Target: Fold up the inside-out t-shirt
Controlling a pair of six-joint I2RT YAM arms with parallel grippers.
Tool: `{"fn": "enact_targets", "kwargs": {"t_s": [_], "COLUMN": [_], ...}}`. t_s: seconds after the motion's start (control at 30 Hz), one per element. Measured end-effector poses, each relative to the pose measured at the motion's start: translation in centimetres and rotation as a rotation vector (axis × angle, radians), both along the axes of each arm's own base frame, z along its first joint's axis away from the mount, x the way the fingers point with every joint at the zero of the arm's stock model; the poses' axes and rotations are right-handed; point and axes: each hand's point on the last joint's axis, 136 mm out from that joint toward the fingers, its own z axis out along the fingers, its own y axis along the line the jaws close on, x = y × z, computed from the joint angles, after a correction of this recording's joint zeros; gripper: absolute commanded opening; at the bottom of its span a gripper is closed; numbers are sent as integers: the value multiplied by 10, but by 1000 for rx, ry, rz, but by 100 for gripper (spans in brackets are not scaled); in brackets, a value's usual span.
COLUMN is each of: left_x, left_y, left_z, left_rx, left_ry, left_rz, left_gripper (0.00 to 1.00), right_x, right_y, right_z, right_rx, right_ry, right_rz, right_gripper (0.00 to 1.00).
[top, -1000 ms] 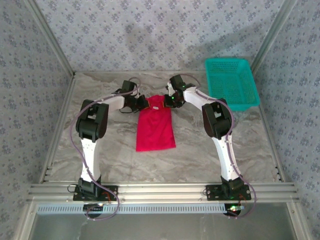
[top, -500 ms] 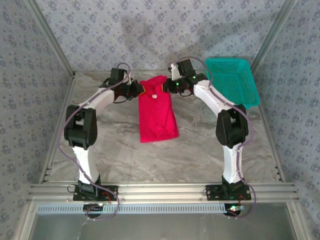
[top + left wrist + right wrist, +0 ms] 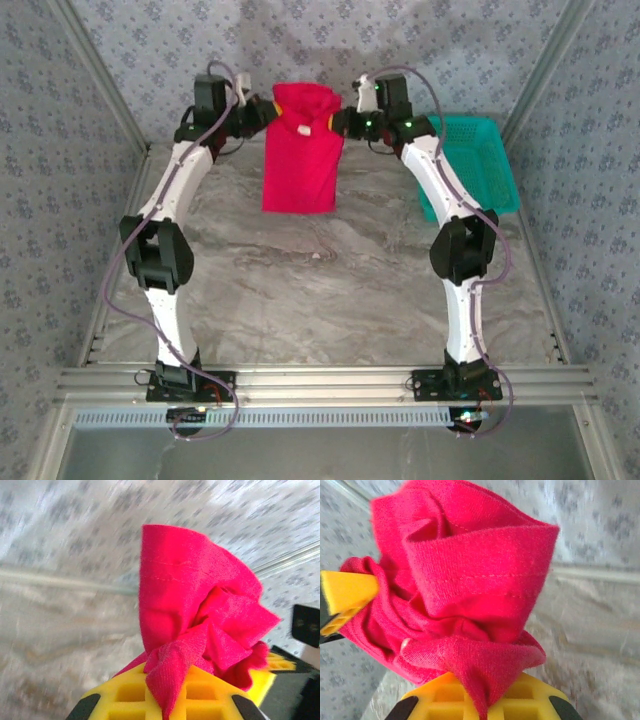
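Note:
The inside-out t-shirt is bright red and hangs in the air at the back of the table, lifted by its top edge, its lower hem loose above the marble. A small white tag shows near its collar. My left gripper is shut on the shirt's top left corner, my right gripper on its top right corner. In the left wrist view the red cloth bunches out from between the yellow fingers. The right wrist view has the bunched cloth pinched between its yellow fingers.
A teal mesh basket stands at the back right, right beside the right arm's forearm. The marble table lies below the hanging shirt. Patterned walls and metal frame posts close in the back and sides.
Both grippers have risen and moved toward the back wall, lifting the shirt off the table. It lay flat on the marble before and now hangs free.

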Motion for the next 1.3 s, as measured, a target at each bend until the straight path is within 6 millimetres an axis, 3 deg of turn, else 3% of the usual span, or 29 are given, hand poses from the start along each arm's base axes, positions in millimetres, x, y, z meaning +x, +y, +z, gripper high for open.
{"fn": "enact_targets", "kwargs": {"t_s": [0.1,0.17,0.23,0.33,0.43,0.47,0.53,0.63,0.7,0.8,1.0,1.17,1.23,1.3], "left_x": [-4,-16,-39,-85,-138,-153,-180,-197,-195,-182,-136,-75,-50,-38], "left_y": [-2,-5,-8,-10,-7,-6,-4,-9,-11,-11,-16,-25,-26,-22], "left_z": [31,23,-12,-98,-192,-211,-235,-224,-208,-199,-216,-233,-247,-264], "left_rx": [21,51,86,130,190,206,239,246,238,244,287,318,325,333], "left_ry": [-103,-131,-105,7,182,225,281,247,199,170,202,222,238,266], "left_rz": [-18,-32,-43,-61,-75,-80,-83,-91,-85,-68,-47,-36,-29,-20], "left_gripper": [0,0,0,0,0,0,0,0,0,0,0,0,0,0], "right_x": [5,2,-13,-54,-119,-138,-179,-211,-211,-195,-146,-99,-81,-73], "right_y": [-8,-8,-4,10,18,18,16,10,7,2,-9,-19,-24,-28], "right_z": [20,20,-2,-64,-144,-162,-194,-207,-201,-193,-200,-229,-250,-272], "right_rx": [31,37,20,-28,-94,-111,-154,-182,-177,-162,-169,-199,-212,-226], "right_ry": [-40,-49,-6,111,271,311,384,412,393,352,350,387,421,465], "right_rz": [1,12,34,81,131,142,159,164,149,115,39,-9,-25,-32], "right_gripper": [0,0,0,0,0,0,0,0,0,0,0,0,0,0]}}
